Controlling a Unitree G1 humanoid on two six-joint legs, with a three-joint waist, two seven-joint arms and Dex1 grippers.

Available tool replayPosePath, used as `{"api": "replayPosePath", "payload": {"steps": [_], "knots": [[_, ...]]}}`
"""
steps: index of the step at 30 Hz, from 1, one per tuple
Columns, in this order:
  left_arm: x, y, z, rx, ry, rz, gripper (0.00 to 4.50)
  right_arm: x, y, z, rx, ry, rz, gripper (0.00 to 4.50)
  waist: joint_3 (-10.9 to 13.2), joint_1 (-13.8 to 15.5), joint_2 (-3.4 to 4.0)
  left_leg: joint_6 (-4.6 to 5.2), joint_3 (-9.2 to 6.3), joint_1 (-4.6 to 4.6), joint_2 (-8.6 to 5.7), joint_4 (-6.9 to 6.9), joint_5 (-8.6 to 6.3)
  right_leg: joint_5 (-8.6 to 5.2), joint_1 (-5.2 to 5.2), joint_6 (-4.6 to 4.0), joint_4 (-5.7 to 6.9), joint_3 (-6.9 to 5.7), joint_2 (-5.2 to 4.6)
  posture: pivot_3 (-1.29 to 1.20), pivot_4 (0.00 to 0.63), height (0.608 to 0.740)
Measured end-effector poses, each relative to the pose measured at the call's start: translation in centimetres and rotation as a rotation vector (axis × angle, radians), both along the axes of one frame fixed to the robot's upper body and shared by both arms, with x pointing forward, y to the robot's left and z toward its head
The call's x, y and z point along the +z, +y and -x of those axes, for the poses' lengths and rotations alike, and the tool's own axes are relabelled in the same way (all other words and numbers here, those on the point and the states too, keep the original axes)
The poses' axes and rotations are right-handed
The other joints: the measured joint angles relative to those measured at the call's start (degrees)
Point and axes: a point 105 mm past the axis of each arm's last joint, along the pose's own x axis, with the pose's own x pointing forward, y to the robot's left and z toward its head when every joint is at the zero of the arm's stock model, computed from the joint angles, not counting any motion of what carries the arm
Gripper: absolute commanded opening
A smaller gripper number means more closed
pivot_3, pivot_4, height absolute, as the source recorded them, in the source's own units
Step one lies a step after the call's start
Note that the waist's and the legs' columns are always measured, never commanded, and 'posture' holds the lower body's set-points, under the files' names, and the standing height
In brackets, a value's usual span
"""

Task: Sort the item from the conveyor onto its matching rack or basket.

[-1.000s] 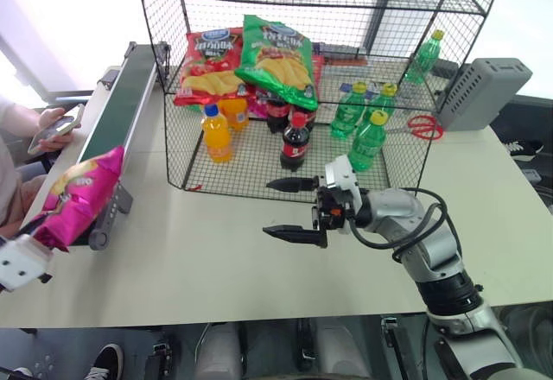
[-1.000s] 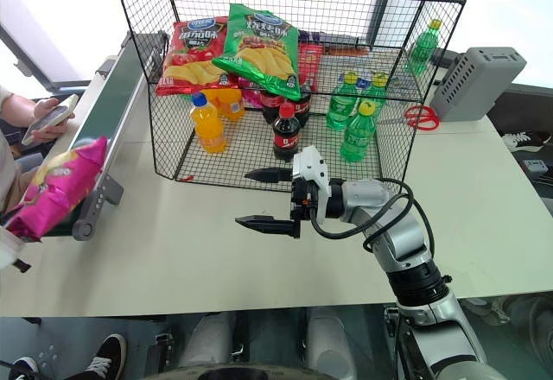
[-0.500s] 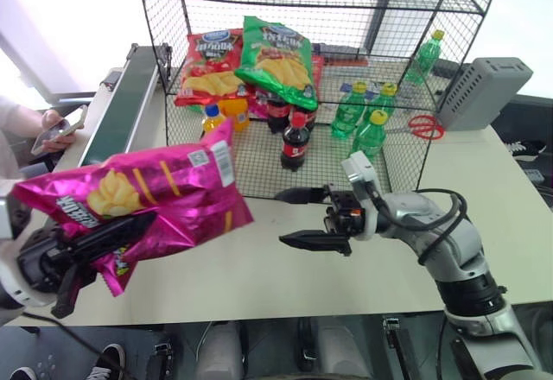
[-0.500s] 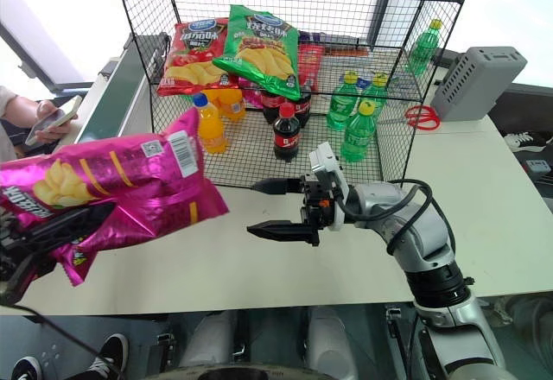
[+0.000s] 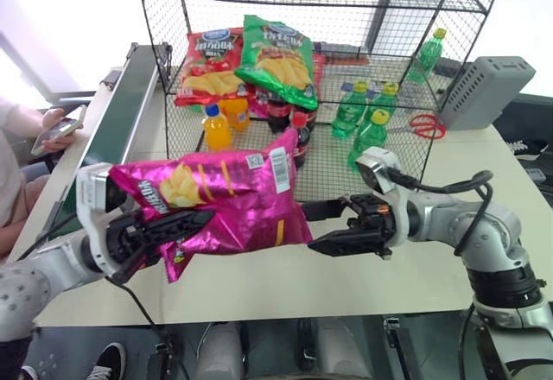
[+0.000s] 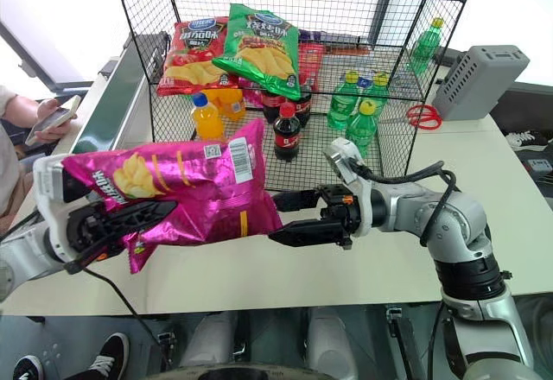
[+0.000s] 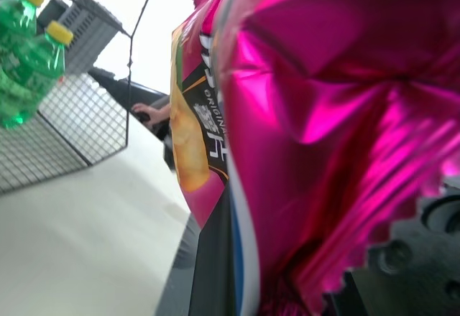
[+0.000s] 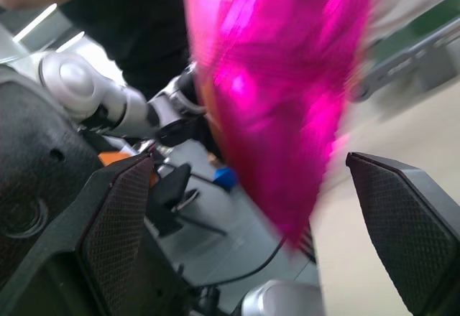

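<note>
**Pink bag held out mid-air for a handover**

Left end effector (image 5: 168, 229) clamped on one end of glossy magenta-pink chip bag (image 5: 220, 203), carried flat above the white tabletop (image 5: 259, 276), clear of the dark-green conveyor belt (image 5: 117, 117). Right end effector (image 5: 333, 229) spread wide, fingers either side of the bag's free end, probably ready to take it toward the black wire-mesh rack (image 5: 415, 164) beyond.

Two black textured fingers (image 8: 122, 222) of right gripper (image 8: 262, 219) spread wide apart. Glossy magenta-pink chip bag (image 8: 280, 93) hangs between them, blurred, touching neither. Silver-grey robot arm (image 8: 108, 100) behind bag. Pale tabletop (image 8: 359, 258) to one side.
</note>
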Motion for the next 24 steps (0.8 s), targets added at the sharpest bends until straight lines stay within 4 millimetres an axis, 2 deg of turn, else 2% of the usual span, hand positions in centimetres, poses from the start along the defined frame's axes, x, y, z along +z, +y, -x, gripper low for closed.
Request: {"api": "replayPosePath", "payload": {"steps": [6,7,9,16,17,21,24], "knots": [[-0.8,-0.5,-0.6,-0.018,-0.016,-0.028,0.03,-0.1,0.5,0.2,0.011,0.035,0.01,4.5,0.0,-0.1,0.01,0.0,0.01,0.0,0.0,0.0,0.0,0.0,-0.02,0.01,0.0,0.01,0.0,0.0,0.15,0.74],[-1.0,-0.5,-0.7,-0.012,-0.014,-0.029,0.0,-0.1,0.6,0.2,0.012,0.039,0.01,4.25,0.0,-0.1,0.01,0.0,0.01,0.0,0.0,0.0,0.0,0.0,-0.02,0.01,0.0,0.01,0.0,0.0,0.15,0.74],[-1.2,-0.6,-0.9,-0.006,-0.016,-0.026,0.0,0.0,0.7,0.1,0.014,0.05,0.011,3.72,0.0,-0.1,0.0,0.0,0.0,-0.02,0.0,0.0,0.0,0.0,-0.01,0.01,0.0,0.0,0.0,0.0,0.15,0.74],[-1.2,-0.9,-1.5,0.018,-0.059,-0.014,0.0,-0.5,0.6,-0.2,-0.004,0.035,0.045,0.24,0.0,0.0,-0.01,0.0,-0.02,-0.05,-0.02,0.02,0.0,0.0,-0.02,0.01,-0.01,0.0,-0.04,0.0,0.15,0.74],[-1.3,-0.9,-1.5,0.021,-0.061,-0.016,0.0,-0.6,0.7,-0.3,-0.007,0.029,0.048,0.04,0.0,0.0,-0.01,0.0,-0.03,-0.05,-0.02,0.02,0.0,0.0,-0.02,0.01,-0.01,0.0,-0.02,0.0,0.15,0.74],[-1.5,-0.5,-2.2,0.088,-0.088,-0.042,1.32,-0.9,0.7,-0.7,-0.027,-0.003,0.06,0.0,0.0,-0.1,-0.01,0.0,-0.03,-0.05,-0.01,0.02,0.0,0.0,-0.02,0.01,-0.01,-0.01,-0.01,0.0,0.15,0.74],[-1.0,0.4,-2.6,0.138,-0.112,-0.046,2.94,-1.4,0.5,-1.0,-0.044,-0.03,0.078,0.0,0.0,0.0,-0.01,0.0,-0.02,-0.06,-0.01,0.02,0.0,0.0,-0.03,0.02,-0.02,-0.01,-0.03,0.0,0.15,0.74]]}}
